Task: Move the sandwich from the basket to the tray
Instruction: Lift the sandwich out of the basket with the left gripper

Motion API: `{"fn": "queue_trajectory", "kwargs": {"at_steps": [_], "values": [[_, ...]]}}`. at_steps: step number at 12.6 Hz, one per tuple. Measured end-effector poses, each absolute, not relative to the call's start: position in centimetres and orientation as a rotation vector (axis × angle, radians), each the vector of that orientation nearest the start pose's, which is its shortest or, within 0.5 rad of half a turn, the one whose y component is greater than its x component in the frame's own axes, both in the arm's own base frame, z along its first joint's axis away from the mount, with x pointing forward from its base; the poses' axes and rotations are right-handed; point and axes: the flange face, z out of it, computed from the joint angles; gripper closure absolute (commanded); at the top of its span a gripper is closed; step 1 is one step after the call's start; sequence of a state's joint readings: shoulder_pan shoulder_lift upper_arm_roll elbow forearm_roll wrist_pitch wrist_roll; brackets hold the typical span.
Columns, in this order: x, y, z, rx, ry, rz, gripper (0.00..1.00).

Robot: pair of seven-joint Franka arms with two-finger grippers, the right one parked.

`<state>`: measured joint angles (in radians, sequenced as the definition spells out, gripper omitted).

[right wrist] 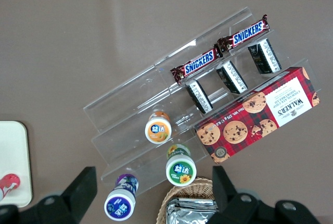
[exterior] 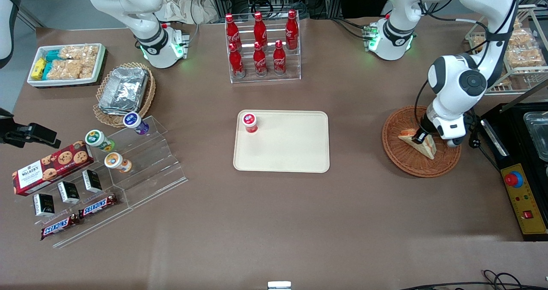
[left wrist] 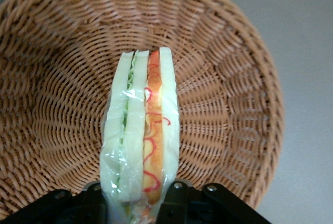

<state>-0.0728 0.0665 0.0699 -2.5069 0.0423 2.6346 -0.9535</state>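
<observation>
- Sandwich [left wrist: 140,130]: wedge of pale bread wrapped in glossy clear film, green filling in one seam, orange-red in the other; standing on edge inside the basket [exterior: 400,157], also seen from the front [exterior: 421,143].
- Gripper [left wrist: 139,203]: down in the basket, pinching the sandwich at one end, black fingers [left wrist: 179,203] pressed against its bread faces; in the front view [exterior: 421,136] mostly hidden under the white wrist.
- Basket: round, shallow, reddish-brown wicker with ribs radiating from the centre, plain inside [left wrist: 62,104]; sitting toward the working arm's end of the counter [exterior: 274,221].
- Tray [exterior: 295,148]: flat cream plastic rectangle, rounded corners, low rim; well apart from the basket, mid-counter.
- Small cup [exterior: 249,122] with a red-and-white lid, upright in a tray corner.
- Clear acrylic rack holding six red bottles [exterior: 261,46], farther from the front camera than the tray.
- Toward the parked arm's end: tan wicker basket with crinkled foil trays [exterior: 125,88], stepped acrylic stand [exterior: 141,161] with round-lidded cups, chocolate bars [exterior: 98,205] and a tartan cookie box [exterior: 51,166].
- Counter: smooth, matte brown.
</observation>
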Motion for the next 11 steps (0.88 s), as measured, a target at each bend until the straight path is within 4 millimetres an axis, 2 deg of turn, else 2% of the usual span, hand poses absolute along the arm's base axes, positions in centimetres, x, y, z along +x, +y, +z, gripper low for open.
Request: {"fn": "queue_trajectory", "kwargs": {"at_steps": [1,2,6,9,11], "values": [[47.8,-0.2,27.9,-2.837,-1.341,-0.086,1.00],[48.3,-0.2,30.4,-2.849,-1.289,-0.053,1.00],[51.5,-0.6,43.1,-2.874,-1.141,0.051,1.00],[52.9,-3.3,51.6,-2.949,-0.951,0.091,1.00],[52.7,-7.0,55.1,-3.005,-0.759,0.103,1.00]]}}
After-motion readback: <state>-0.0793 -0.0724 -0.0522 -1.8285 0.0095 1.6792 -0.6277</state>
